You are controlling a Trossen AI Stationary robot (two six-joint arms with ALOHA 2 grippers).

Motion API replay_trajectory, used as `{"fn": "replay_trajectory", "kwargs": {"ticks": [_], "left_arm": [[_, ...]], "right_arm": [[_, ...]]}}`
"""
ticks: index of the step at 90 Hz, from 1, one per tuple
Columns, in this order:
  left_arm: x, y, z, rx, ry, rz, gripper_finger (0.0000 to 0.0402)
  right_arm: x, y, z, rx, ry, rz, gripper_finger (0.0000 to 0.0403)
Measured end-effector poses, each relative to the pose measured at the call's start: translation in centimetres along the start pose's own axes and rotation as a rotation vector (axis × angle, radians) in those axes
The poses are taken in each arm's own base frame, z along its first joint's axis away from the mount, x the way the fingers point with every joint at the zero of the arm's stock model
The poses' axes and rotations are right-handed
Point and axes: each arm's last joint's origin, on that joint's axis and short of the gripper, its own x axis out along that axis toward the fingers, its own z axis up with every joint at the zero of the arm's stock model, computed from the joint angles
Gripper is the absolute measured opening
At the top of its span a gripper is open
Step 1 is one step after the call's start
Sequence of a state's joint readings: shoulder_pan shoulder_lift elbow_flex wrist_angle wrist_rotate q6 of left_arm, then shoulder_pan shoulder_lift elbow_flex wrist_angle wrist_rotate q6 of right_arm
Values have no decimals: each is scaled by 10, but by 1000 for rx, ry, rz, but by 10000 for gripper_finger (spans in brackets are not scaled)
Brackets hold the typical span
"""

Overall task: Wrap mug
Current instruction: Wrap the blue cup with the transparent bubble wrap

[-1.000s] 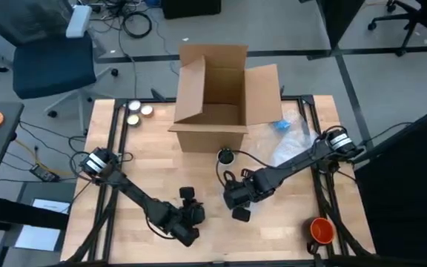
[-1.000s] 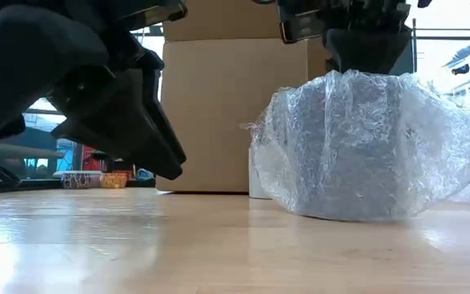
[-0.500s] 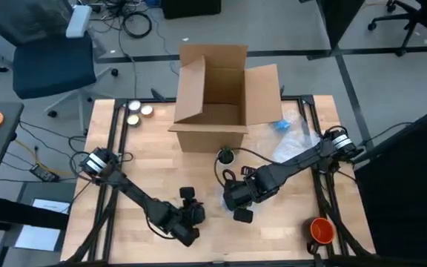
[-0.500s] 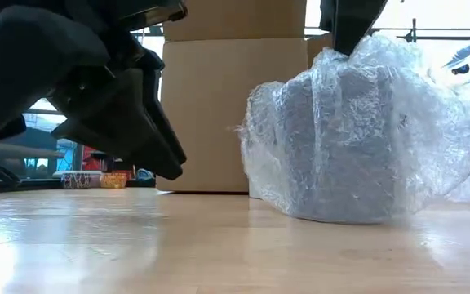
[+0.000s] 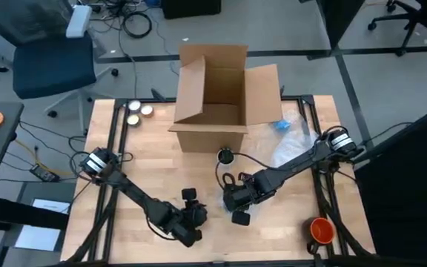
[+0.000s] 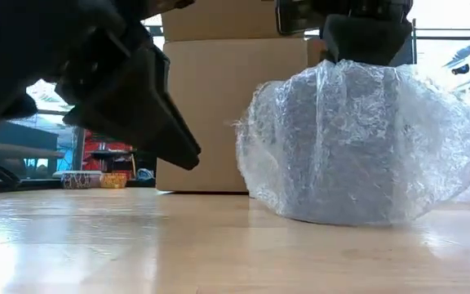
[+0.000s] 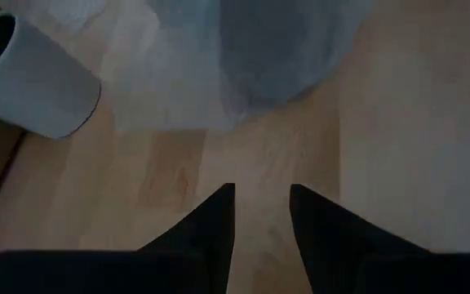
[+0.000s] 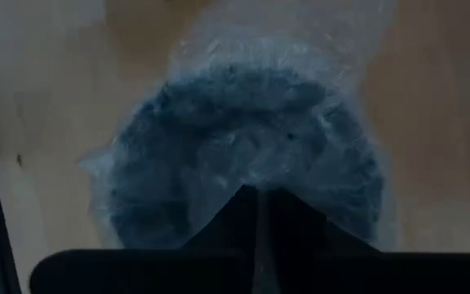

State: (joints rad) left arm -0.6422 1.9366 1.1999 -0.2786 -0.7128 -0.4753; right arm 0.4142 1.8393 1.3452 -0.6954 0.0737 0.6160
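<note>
Wooden bench [image 5: 117, 159] w/ both arms low over its near half. Left to right:

Left end effector [image 5: 192, 214]: near the front edge, left of the bundle, not touching it. Wrist view shows its fingers [image 7: 219, 214] a narrow gap apart, holding nothing, pointed at bare wood w/ the wrap's edge just ahead.

Mug [image 6: 345, 143]: dark shape inside clear bubble wrap [image 6: 439, 139], sitting on the bench centre-right, in front of the box [image 5: 213, 96]. Wrap looks draped and bunched, not taped; loose folds spread out at the base.

Right end effector [image 5: 237, 200]: directly over the bundle, pressing on or pinching the wrap at its top. Fingertips [image 8: 255, 208] look closed together on the film; whether they grip plastic or merely touch it can't be told for certain.

Further right: spare plastic sheet [image 5: 291, 141] by the box, orange cup [image 5: 321, 230] at the front corner.

Risks (judgement):
- Pinch holds film only, so lifting could peel the wrap off and leave the mug uncovered.
- Downward push off-centre may tip or slide the mug.
- Left arm closing in could snag the loose skirt and unwind it.
</note>
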Motion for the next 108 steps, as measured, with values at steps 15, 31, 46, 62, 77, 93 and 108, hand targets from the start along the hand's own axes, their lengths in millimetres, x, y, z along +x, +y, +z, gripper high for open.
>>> {"fn": "replay_trajectory", "kwargs": {"ticks": [15, 31, 46, 62, 77, 93, 108], "left_arm": [[0, -3, 6, -45, -49, -24, 105], [0, -3, 7, -32, -58, -28, 105], [0, -3, 6, -21, -49, -23, 105], [0, -2, 5, -7, -37, -18, 105], [0, -1, 3, 8, -22, -10, 105], [0, 0, 2, 18, -11, -4, 105], [0, 0, 2, 17, -12, -5, 105]], "right_arm": [[4, -2, -1, 10, 3, 6, 32], [1, 0, 4, 10, -13, 20, 68], [-11, 6, 12, 7, -1, 20, 100], [-34, 12, 23, 5, 6, 18, 114], [-54, 15, 28, 1, 29, 3, 114], [-68, 20, 31, -12, 15, -3, 114], [-61, 17, 26, -25, -15, -91, 99]]}}
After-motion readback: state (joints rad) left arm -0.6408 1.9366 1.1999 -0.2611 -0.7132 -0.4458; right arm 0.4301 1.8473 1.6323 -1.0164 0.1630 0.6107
